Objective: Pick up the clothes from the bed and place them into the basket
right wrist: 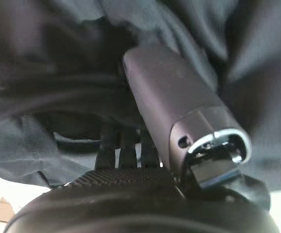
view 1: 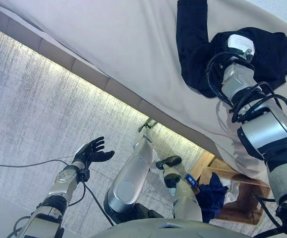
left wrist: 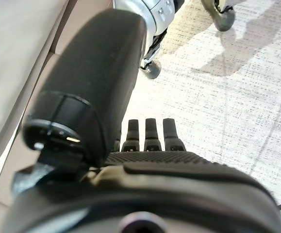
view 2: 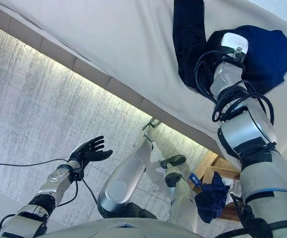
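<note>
A dark navy garment (view 1: 193, 44) lies crumpled on the beige bed sheet (view 1: 123, 39), one sleeve stretched toward the far side. My right hand (view 1: 242, 47) rests on top of the bunched part; in the right wrist view my right hand (right wrist: 125, 179) is buried in the dark garment (right wrist: 43, 73). The left hand (view 1: 91, 151) hangs open over the carpet, well away from the bed, holding nothing. A wooden-rimmed basket (view 1: 232, 173) stands on the floor at the lower right with a blue cloth (view 1: 211, 191) in it.
The bed's brown side panel (view 1: 84, 74) runs diagonally between sheet and pale carpet (view 1: 29, 114). My two feet stand on the carpet near the bed in the left wrist view.
</note>
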### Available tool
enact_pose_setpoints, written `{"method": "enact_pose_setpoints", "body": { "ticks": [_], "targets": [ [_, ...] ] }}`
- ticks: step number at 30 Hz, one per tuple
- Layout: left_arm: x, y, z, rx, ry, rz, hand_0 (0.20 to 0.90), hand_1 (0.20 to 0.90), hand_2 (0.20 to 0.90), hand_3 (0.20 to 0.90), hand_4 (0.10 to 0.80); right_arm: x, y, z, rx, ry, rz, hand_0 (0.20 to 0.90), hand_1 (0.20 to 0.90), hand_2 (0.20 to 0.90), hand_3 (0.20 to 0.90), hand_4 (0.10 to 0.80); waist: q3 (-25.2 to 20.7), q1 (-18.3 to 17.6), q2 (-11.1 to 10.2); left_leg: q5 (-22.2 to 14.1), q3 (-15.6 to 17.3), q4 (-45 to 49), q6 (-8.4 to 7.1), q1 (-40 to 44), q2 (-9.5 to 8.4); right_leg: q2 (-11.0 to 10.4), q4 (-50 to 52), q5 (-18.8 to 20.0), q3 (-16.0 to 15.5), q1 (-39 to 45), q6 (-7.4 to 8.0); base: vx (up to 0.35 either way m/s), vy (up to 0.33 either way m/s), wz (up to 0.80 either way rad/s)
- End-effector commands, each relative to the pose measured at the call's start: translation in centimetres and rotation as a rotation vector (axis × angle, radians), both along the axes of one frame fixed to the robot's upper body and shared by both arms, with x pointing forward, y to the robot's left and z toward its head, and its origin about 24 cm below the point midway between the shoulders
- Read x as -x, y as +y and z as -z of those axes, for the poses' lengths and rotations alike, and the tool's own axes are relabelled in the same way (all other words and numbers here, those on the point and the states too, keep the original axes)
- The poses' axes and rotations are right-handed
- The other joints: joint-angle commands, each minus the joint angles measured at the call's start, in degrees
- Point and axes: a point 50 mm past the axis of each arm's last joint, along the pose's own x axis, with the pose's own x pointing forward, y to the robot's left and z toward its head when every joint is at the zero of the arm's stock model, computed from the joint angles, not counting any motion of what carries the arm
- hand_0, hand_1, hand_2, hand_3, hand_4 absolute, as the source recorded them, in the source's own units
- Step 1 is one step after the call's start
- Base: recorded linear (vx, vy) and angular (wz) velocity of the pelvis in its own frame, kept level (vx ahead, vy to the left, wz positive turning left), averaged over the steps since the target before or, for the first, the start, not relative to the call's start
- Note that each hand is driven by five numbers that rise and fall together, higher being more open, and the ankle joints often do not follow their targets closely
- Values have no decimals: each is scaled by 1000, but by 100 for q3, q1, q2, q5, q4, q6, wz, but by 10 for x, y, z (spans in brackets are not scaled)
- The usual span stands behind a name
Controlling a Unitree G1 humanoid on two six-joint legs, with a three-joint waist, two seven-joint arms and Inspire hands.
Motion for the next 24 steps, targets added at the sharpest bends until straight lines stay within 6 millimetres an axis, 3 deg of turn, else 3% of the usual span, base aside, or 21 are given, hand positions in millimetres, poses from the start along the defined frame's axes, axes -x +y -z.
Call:
{"method": "enact_pose_setpoints", "body": {
  "ticks": [1, 5, 8, 10, 16, 24],
  "targets": [
    [43, 24, 19, -76, 93, -66, 900, 900, 900, 900, 800, 9, 31, -54, 18, -451, -180, 300, 300, 300, 200, 100, -8, -56, -207, -434, 768, -628, 517, 685, 182, -16, 714, 125, 422, 139, 14, -11, -48, -27],
    [55, 30, 25, -92, 118, -133, 900, 900, 900, 900, 800, 45, 43, -108, -36, -860, -292, 300, 300, 300, 200, 100, -24, -410, -367, -566, 1032, -901, 508, 1480, 311, 156, 346, 129, 874, 652, 7, 20, -64, -50],
    [69, 34, 32, -108, 176, -151, 900, 900, 900, 900, 800, 70, 32, -119, -34, -993, -314, 300, 300, 300, 200, 100, -400, -665, -437, -633, 1202, -1161, 497, 1946, 378, 263, -18, 109, 1121, 1011, -6, 118, -55, -48],
    [73, 35, 34, -114, 193, -148, 900, 900, 900, 900, 800, 77, 29, -119, -25, -1026, -311, 300, 300, 300, 200, 100, -516, -731, -439, -652, 1251, -1232, 496, 2072, 391, 295, -124, 107, 1189, 1103, -12, 70, -39, -40],
    [104, 27, 53, -139, 347, -127, 900, 900, 900, 900, 800, 126, 0, -120, 67, -1158, -272, 300, 300, 300, 200, 100, -1502, -1415, -379, -643, 1679, -1493, 528, 2840, 398, 556, -767, 94, 1576, 1629, -46, 60, -20, -36],
    [124, 9, 72, -172, 524, -38, 900, 900, 900, 900, 800, 158, -35, -126, 117, -1212, -164, 300, 300, 300, 200, 100, -2411, -2196, -155, -545, 2222, -2022, 431, 3596, 421, 732, -1199, 124, 2024, 2033, -105, 45, -63, -35]
  ]
}}
